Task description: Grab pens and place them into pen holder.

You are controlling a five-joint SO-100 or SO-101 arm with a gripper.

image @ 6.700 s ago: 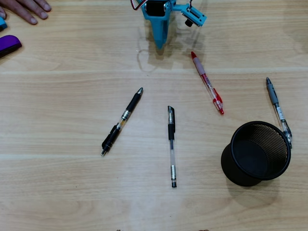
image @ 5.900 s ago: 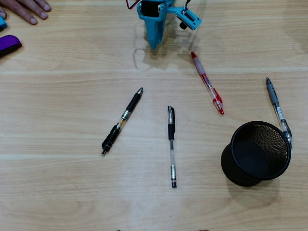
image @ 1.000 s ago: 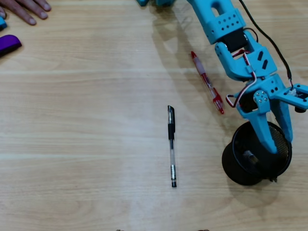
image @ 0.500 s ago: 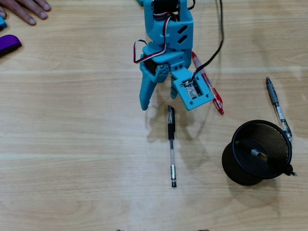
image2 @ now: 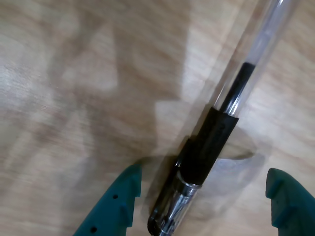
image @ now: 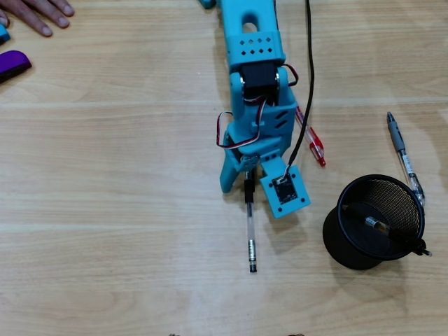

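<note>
Gripper (image2: 204, 206) fingers stand spread apart — one on each side of the black pen's (image: 249, 227) capped end on the table. Right of it in the overhead view: red pen (image: 313, 140), pen holder (image: 348, 253) containing one pen, grey pen (image: 403, 155) beside its rim.

Overhead view straight down, whole table; wrist view close, both show pen (image2: 216, 132)
</note>
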